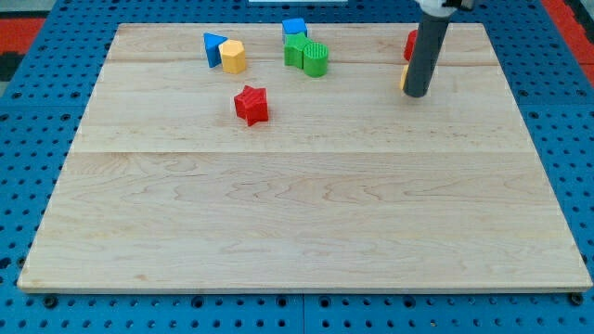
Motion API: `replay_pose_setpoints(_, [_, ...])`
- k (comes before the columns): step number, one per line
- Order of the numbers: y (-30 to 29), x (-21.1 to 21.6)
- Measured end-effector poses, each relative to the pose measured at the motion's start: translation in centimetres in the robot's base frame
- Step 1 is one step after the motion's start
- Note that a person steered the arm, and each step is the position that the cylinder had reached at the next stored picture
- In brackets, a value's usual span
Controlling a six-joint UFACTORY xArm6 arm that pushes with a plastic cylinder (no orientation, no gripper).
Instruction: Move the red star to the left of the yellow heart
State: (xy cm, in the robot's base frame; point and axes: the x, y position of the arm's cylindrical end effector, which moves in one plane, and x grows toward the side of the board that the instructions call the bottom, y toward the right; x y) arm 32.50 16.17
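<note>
The red star [251, 104] lies on the wooden board [297, 213], left of centre in the upper part. My tip [417, 95] rests on the board far to the star's right, near the view's top right. A sliver of a yellow block [404, 79] shows at the rod's left edge, touching or just behind it; its shape is hidden. A red block [409, 44] is also mostly hidden behind the rod, higher up.
A blue triangle [214, 46] and a yellow hexagon [233, 57] sit together at the top left. A blue cube [294, 28] and two green blocks [295, 51] [316, 59] cluster at the top centre.
</note>
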Motion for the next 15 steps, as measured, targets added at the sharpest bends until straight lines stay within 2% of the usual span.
replay_pose_setpoints(1, [1.4,-2.9])
replay_pose_setpoints(2, [2.3,-2.8])
replay_pose_setpoints(3, [-0.9,3.7])
replay_pose_setpoints(4, [-8.6,10.4])
replay_pose_setpoints(5, [-21.7,11.7])
replay_pose_setpoints(6, [-30.5,8.8])
replay_pose_setpoints(7, [-27.1,6.0])
replay_pose_setpoints(9, [-16.2,4.0])
replay_pose_setpoints(10, [-15.4,4.2])
replay_pose_setpoints(11, [-19.4,4.4])
replay_pose_setpoints(12, [-14.7,1.5])
replay_pose_setpoints(13, [-9.9,0.7])
replay_pose_setpoints(14, [-5.8,0.7])
replay_pose_setpoints(15, [-6.6,3.8])
